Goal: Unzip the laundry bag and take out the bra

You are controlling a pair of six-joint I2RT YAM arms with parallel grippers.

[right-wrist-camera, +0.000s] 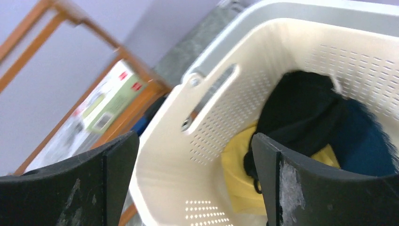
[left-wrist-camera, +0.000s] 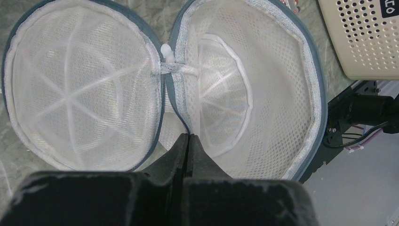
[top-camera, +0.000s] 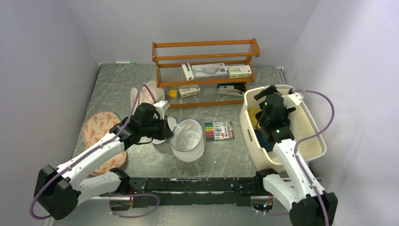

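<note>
The laundry bag point(top-camera: 188, 139) lies unzipped on the table, its two white mesh halves spread open and empty point(left-wrist-camera: 263, 94). My left gripper point(left-wrist-camera: 188, 137) is shut on the grey-blue rim at the fold between the halves; in the top view it point(top-camera: 165, 129) is at the bag's left side. The black bra point(right-wrist-camera: 240, 174) lies inside the cream basket point(right-wrist-camera: 169, 165), partly on mustard-yellow and dark teal cloths point(right-wrist-camera: 371, 146). My right gripper point(right-wrist-camera: 195, 179) is open and empty above the basket's left end point(top-camera: 267, 101). The bra point(top-camera: 254, 117) shows a little beside it.
The cream basket point(top-camera: 310, 155) stands at the right. A pack of markers point(top-camera: 219, 131) lies right of the bag. A wooden rack point(top-camera: 205, 66) with boxes stands at the back. A pinkish mesh pouch point(top-camera: 101, 132) lies at the left, another point(top-camera: 146, 94) behind my left arm.
</note>
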